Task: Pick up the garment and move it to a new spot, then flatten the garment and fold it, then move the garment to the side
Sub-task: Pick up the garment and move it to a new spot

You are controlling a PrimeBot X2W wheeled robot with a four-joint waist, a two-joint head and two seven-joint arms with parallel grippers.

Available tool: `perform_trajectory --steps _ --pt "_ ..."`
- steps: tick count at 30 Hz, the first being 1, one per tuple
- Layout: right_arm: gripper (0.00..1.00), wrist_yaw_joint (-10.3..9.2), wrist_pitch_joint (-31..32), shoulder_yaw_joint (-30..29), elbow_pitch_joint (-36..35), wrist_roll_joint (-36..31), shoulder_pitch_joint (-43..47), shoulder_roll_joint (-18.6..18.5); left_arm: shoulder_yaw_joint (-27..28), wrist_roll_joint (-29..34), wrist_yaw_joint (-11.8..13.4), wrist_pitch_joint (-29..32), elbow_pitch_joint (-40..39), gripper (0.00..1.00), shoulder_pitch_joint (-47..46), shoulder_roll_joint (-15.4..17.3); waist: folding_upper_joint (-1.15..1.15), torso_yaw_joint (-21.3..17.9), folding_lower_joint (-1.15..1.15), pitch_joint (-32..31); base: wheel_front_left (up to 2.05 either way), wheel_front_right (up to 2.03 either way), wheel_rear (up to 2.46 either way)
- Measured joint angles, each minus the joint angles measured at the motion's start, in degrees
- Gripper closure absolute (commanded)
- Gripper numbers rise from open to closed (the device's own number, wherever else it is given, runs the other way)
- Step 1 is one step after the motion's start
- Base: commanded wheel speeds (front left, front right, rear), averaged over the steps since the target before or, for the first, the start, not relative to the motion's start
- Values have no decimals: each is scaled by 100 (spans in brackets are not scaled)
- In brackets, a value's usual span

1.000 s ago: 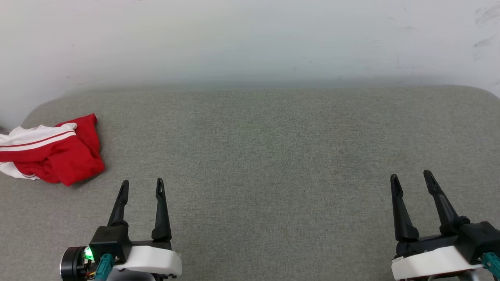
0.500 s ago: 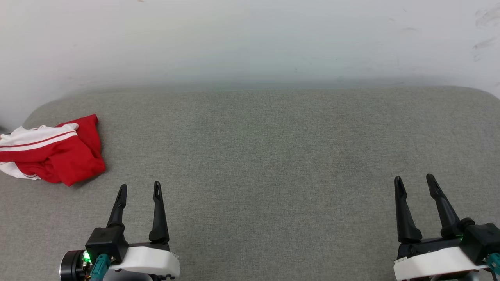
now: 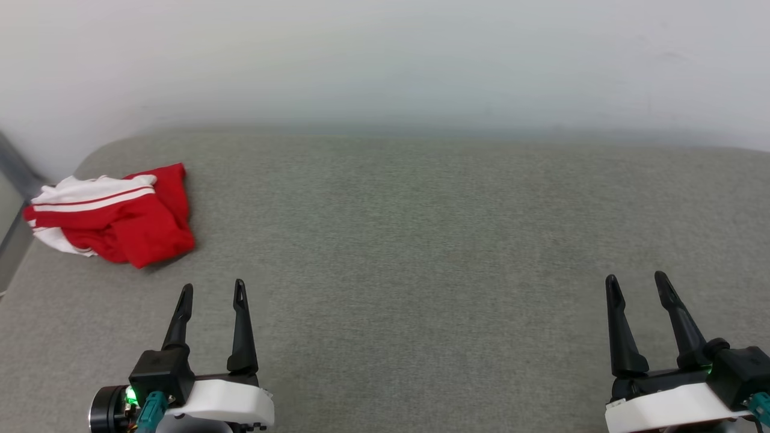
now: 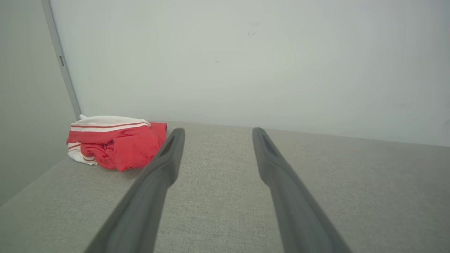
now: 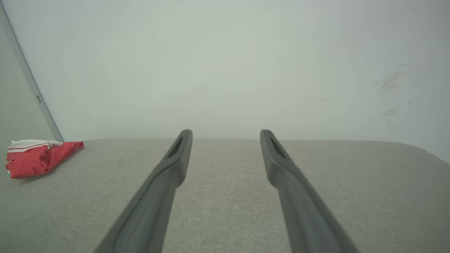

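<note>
Red garment [image 3: 114, 219] crumpled, ahead-left of spread left gripper [image 3: 212, 291], apart

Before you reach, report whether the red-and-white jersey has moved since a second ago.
No. The jersey lies as close to the far-left corner of the grey cushion as before. Both shifted right together in the head view, so the camera turned, not the jersey.

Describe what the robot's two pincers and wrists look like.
Left pincer and right pincer match: two long black tapered fingers with slotted tips, black mounts, white wrist shells, teal cable plugs. A green light glows on the left one's base.
</note>
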Motion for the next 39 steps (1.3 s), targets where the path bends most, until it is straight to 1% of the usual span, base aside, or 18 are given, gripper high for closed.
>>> perform_trajectory --steps 7,22,28,34,39 --pt "0 0 0 82 -5 -1 24 0 65 -12 -3 0 8 0 2 0 0 432 0 12 0 0 0" --pt "0 0 0 237 -23 -55 51 1 192 -119 5 0 25 0 31 0 0 1527 0 53 0 0 0" --pt "0 0 0 266 -25 -58 54 1 240 -169 10 0 35 0 57 1 0 1908 0 61 0 0 0" --pt "0 0 0 310 -14 -55 54 1 324 -199 -8 0 53 0 91 2 0 2174 0 48 0 0 0" --pt "0 0 0 321 -14 -55 54 1 375 -258 -51 0 78 0 91 2 0 2221 0 43 0 0 0"
